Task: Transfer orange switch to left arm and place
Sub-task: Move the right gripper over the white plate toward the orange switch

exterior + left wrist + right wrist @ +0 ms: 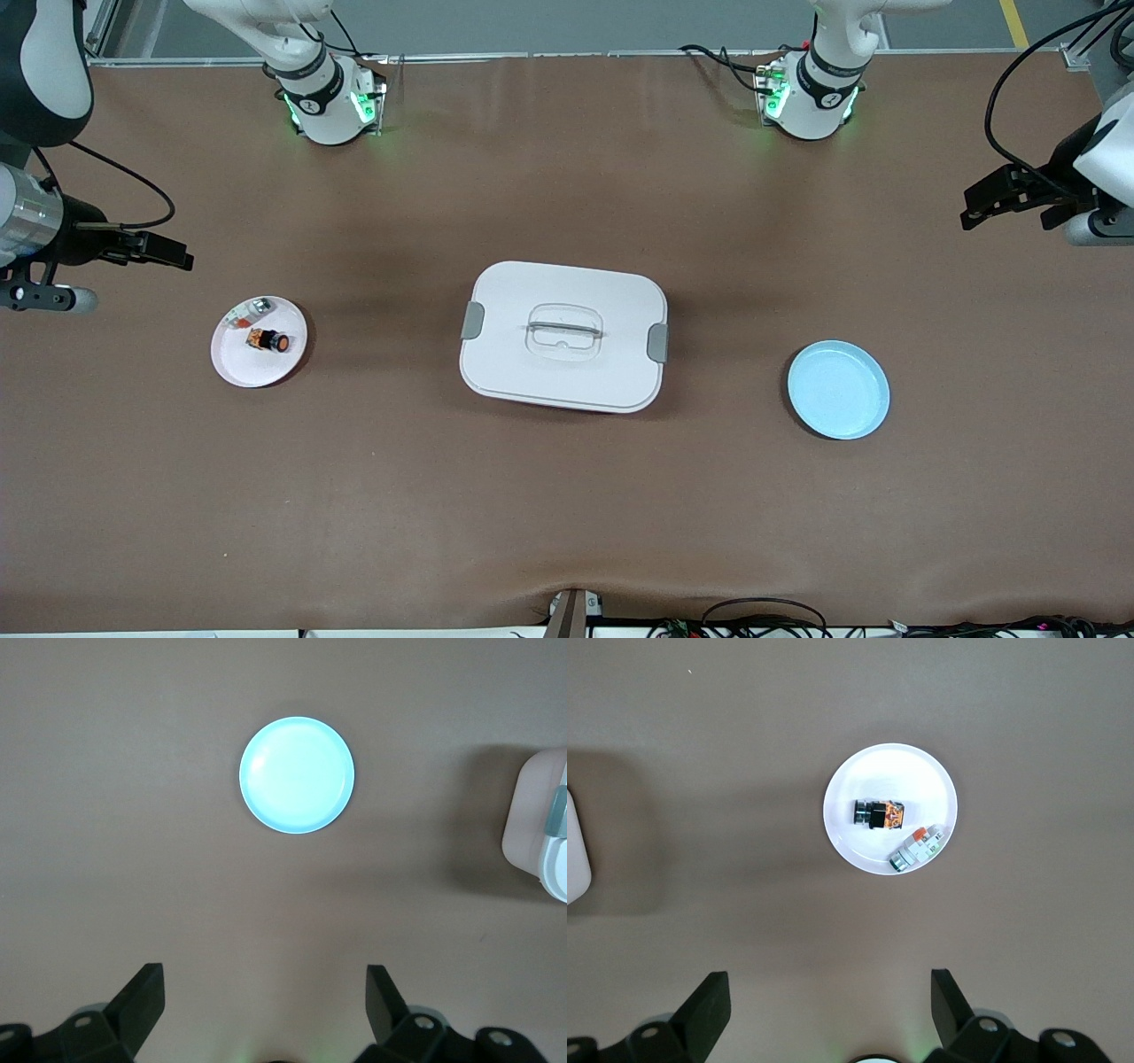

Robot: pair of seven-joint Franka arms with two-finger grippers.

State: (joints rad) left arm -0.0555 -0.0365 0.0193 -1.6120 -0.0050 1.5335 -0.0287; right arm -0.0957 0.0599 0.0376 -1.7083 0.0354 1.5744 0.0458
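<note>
The orange switch (267, 339) (880, 814) lies on its side on a white plate (237, 367) (850, 840) toward the right arm's end of the table. The white box (496, 310) (532, 815) sits mid-table with its lid on. My right gripper (168, 251) (830, 990) hangs open and empty high over bare table beside the white plate. At the left arm's end of the table, my left gripper (990, 202) (265, 983) also hangs open and empty, high over bare table with the blue plate (838, 390) (297, 774) in its view.
A small clear-and-silver piece with a red bit (249, 312) (917, 847) shares the white plate with the switch. The blue plate holds nothing. Brown table surface stretches between the plates and the box. Cables run along the table's front edge.
</note>
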